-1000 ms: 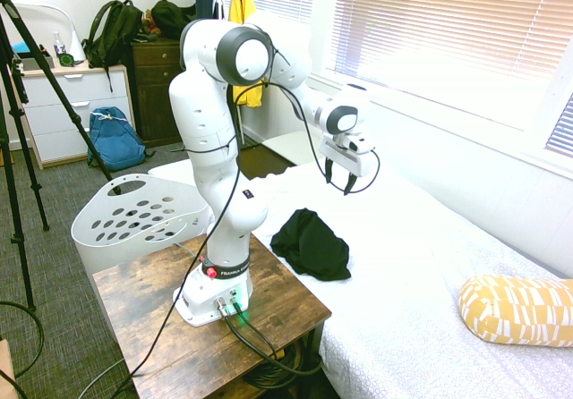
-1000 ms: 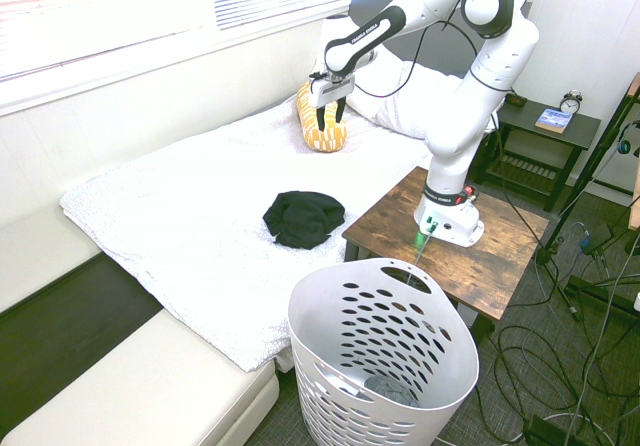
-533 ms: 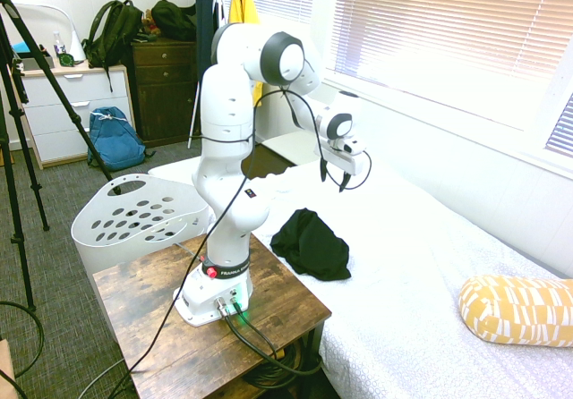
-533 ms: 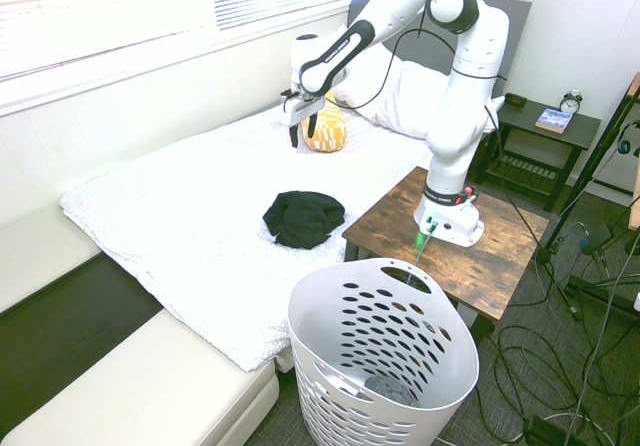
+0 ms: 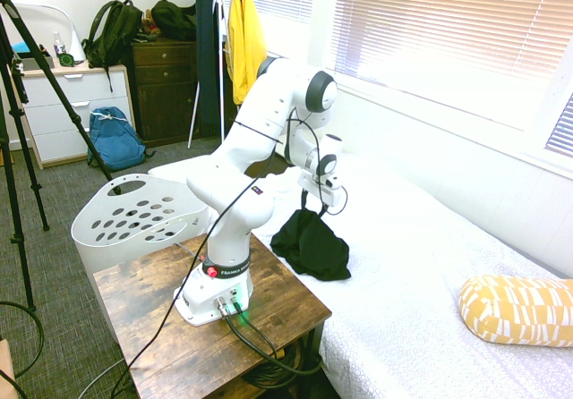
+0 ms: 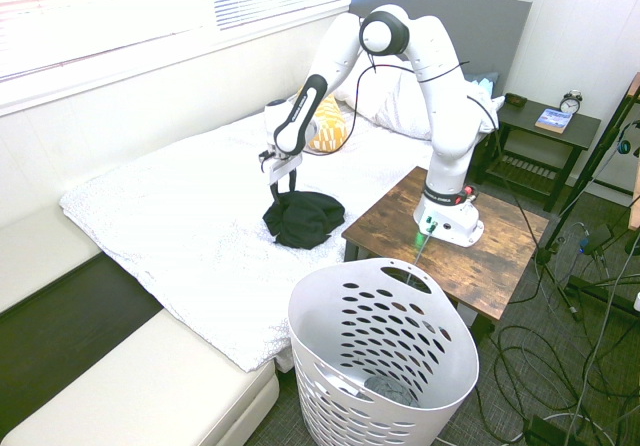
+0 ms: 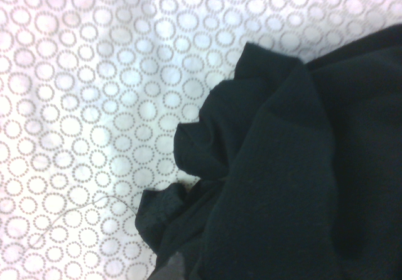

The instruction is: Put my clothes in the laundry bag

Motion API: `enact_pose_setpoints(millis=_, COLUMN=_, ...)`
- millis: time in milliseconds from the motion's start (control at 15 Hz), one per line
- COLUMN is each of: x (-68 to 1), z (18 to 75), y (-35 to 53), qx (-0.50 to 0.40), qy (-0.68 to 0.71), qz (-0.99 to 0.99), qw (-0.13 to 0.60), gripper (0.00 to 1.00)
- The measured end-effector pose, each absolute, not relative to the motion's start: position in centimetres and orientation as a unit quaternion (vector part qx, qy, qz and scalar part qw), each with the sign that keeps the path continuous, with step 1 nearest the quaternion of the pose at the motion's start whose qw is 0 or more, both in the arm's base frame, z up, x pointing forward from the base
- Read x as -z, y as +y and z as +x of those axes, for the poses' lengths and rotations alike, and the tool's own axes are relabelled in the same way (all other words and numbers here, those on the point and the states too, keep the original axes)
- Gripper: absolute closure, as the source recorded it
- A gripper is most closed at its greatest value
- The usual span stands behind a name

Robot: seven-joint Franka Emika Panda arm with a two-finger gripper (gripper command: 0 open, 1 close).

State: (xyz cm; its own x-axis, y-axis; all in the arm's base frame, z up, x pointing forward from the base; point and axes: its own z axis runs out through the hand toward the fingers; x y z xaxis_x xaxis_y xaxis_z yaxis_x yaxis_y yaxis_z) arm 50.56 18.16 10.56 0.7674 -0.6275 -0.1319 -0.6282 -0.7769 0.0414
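dropped from up over the bed, now right above the black clothes (image 6: 303, 218) | gripper (image 6: 284, 185) wide, nothing held | clothes bunched on bed (image 6: 170, 216) near wooden table (image 6: 400, 228) | laundry bag (image 6: 385, 361) waiting on floor | grab looks next

A red-and-black label is showing on the arm's base ring (image 5: 224, 272); its white print is too small for reading.

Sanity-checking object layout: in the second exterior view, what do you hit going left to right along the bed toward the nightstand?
black garment → laundry basket → wooden side table → nightstand with a book and a small alarm clock. The gripper sits over the garment, so it is left unordered.
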Motion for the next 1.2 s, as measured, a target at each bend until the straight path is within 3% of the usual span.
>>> enact_pose_setpoints(millis=67, x=-9.2, z=49.9, y=18.1, qx=-0.077, qy=0.332, qz=-0.94, qw=-0.008, gripper=1.0)
enact_pose_setpoints(millis=400, x=-5.3, z=47.7, y=18.3, qx=-0.093, qy=0.318, qz=-0.943, qw=-0.045, gripper=1.0)
enact_pose_setpoints(millis=1200, x=-5.3, z=47.9, y=17.6, qx=-0.092, qy=0.326, qz=-0.94, qw=-0.037, gripper=1.0)
